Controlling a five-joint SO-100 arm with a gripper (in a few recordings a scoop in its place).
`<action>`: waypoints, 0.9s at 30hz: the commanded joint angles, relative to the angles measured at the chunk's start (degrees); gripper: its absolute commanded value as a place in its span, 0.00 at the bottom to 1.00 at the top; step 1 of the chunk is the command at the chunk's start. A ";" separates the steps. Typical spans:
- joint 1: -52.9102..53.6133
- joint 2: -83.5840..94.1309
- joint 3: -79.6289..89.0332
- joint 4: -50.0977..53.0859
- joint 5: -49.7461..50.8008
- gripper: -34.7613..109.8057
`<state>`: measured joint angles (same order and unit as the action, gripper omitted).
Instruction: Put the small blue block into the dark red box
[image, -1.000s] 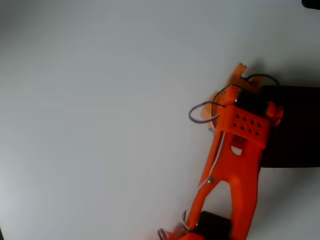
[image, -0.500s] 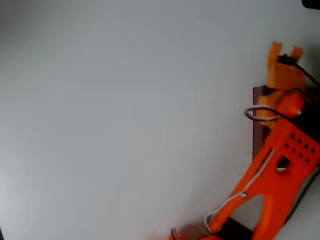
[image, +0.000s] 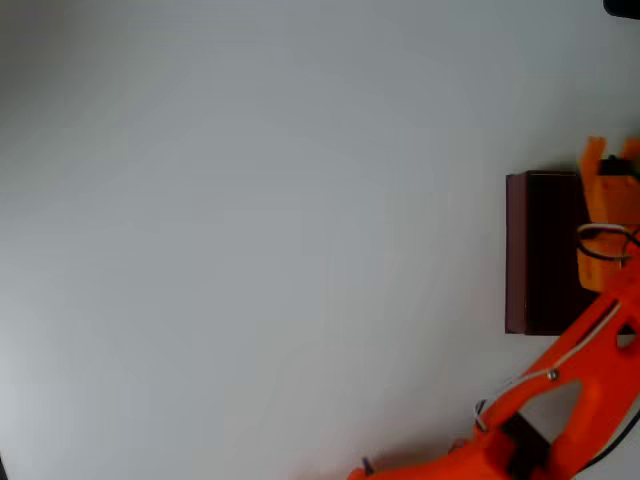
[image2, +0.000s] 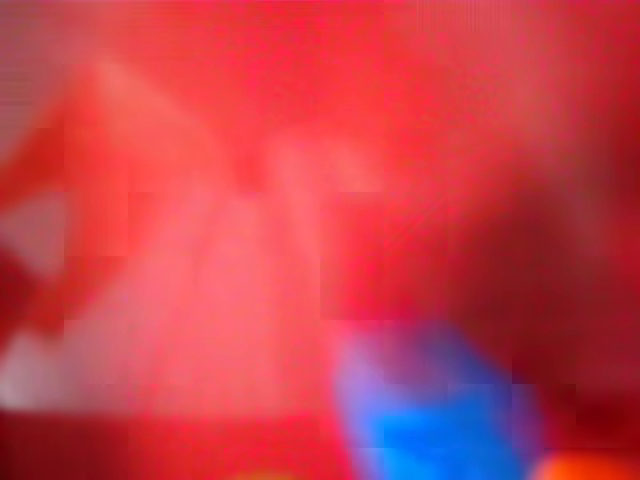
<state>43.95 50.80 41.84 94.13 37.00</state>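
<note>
Small blue block, a rounded bright blue blur low in my wrist view, sits close under the camera against red haze, but I can't judge from that whether it is carried or being released. In the overhead view my orange two-finger gripper hangs over the thin-walled dark red box; whether the jaws are clamped I cannot tell, nor whether the drop has begun.

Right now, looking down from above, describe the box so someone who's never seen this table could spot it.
On the plain white table, look to the right edge in the overhead view. The box lies there, partly under the orange arm: a rectangle with thin dark red walls and a nearly black inside, the largest dark shape.
</note>
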 joint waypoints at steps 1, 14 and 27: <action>0.26 -4.92 -14.68 8.00 -3.43 0.36; -7.03 31.82 18.11 8.53 -16.35 0.30; -26.19 98.96 79.45 -7.21 -27.33 0.24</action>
<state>23.38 135.88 112.85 89.47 10.99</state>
